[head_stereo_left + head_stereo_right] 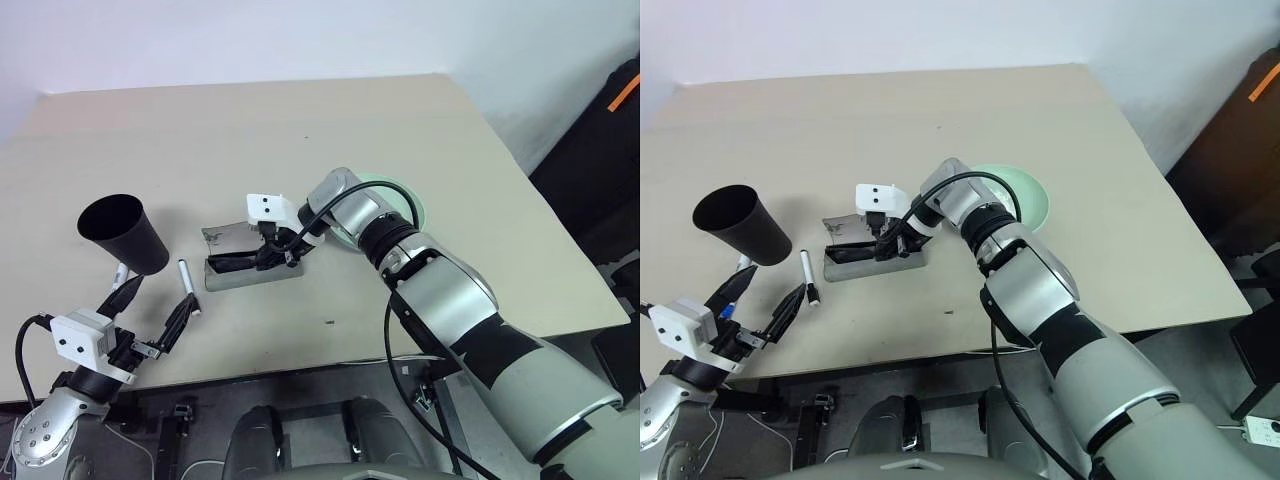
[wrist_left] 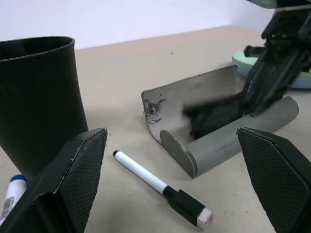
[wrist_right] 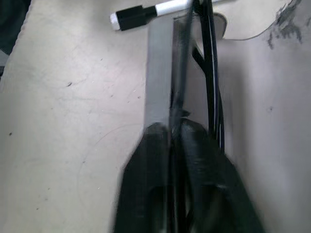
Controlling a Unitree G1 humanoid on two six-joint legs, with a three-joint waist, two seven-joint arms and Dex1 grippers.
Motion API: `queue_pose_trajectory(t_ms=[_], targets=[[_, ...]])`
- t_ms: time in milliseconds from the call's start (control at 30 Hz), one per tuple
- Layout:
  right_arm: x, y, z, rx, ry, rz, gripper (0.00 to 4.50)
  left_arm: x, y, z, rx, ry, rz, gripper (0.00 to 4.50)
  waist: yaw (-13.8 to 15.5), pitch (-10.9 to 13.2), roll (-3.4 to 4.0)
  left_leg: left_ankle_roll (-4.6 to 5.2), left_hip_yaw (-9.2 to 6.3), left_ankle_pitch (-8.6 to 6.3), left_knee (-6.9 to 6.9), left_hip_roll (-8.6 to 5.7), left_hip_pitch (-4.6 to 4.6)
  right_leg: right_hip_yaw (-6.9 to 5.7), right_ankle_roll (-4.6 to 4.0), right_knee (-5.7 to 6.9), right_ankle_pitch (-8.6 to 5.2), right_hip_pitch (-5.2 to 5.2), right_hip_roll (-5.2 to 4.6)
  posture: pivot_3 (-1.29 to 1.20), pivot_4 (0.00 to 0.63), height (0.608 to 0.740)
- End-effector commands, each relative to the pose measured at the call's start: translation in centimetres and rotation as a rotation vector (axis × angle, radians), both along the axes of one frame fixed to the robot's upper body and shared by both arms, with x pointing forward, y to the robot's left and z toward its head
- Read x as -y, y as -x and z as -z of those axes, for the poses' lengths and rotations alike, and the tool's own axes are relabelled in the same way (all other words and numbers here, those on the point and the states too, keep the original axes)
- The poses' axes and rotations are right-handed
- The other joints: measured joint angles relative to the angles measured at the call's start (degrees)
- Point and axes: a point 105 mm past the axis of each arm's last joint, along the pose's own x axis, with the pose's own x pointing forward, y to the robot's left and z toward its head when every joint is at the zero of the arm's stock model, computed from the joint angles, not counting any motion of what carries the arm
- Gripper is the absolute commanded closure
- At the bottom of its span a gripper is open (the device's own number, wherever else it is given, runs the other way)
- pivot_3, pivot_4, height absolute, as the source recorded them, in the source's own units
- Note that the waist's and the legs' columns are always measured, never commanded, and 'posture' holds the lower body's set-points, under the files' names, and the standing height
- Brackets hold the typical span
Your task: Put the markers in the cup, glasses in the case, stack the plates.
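Nearest you, the left gripper [image 1: 150, 315] gapes empty; right gripper [image 1: 268, 252] loosely pinches light, fragile black-framed sunglasses [image 2: 214, 114] inside the open grey case [image 1: 250, 272]: hold their frame, not lenses

Head stereo pair looks down over table [image 1: 300, 120]; wrist cameras sit low, close; all share case [image 2: 218, 141].

Matt grey case [image 2: 228, 141], scuffed lid

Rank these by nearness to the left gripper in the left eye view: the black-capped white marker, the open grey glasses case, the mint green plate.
1. Black-capped white marker: just beyond the left gripper.
2. Open grey glasses case: mid-table, to the marker's right.
3. Mint green plate: farthest right, behind the right arm.
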Motion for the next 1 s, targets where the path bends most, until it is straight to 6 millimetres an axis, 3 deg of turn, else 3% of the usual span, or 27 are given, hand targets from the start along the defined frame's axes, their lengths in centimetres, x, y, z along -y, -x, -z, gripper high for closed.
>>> queue_pose_trajectory(t_ms=[33, 233, 400, 1000], targets=[[-0.6, 0.1, -0.8, 0.022, -0.011, -0.019, 2.65, 0.4, -0.1, -1.2, 0.043, -0.017, 0.007, 0.0, 0.0, 0.0, 0.0, 0.0, 0.0, 0.0, 0.0, 0.0, 0.0, 0.0, 0.0, 0.0, 0.0, 0.0, 0.01, 0.0, 0.15, 0.726], [-0.9, -0.3, -1.6, 0.043, -0.043, 0.015, 0.58, 0.6, 0.1, -1.4, 0.047, -0.011, 0.0, 0.0, 0.0, 0.0, 0.0, -0.01, 0.0, 0.01, 0.01, 0.0, 0.0, 0.0, 0.01, 0.02, 0.0, -0.01, 0.02, 0.0, 0.15, 0.726], [-1.1, -0.2, -2.4, 0.006, -0.056, 0.023, 0.58, 0.8, 0.0, -1.4, 0.044, -0.011, -0.001, 0.0, 0.0, 0.0, 0.0, -0.01, -0.01, 0.01, 0.02, 0.0, 0.0, 0.0, 0.01, 0.03, 0.0, 0.0, 0.02, 0.0, 0.15, 0.726], [-2.0, 0.6, -0.6, -0.04, -0.03, 0.05, 0.58, 0.4, -0.5, -0.8, 0.042, -0.027, 0.02, 0.0, 0.1, 0.0, -0.01, -0.02, -0.02, 0.03, 0.09, 0.0, 0.01, -0.03, 0.02, 0.08, 0.01, 0.03, 0.04, 0.0, 0.15, 0.726]])
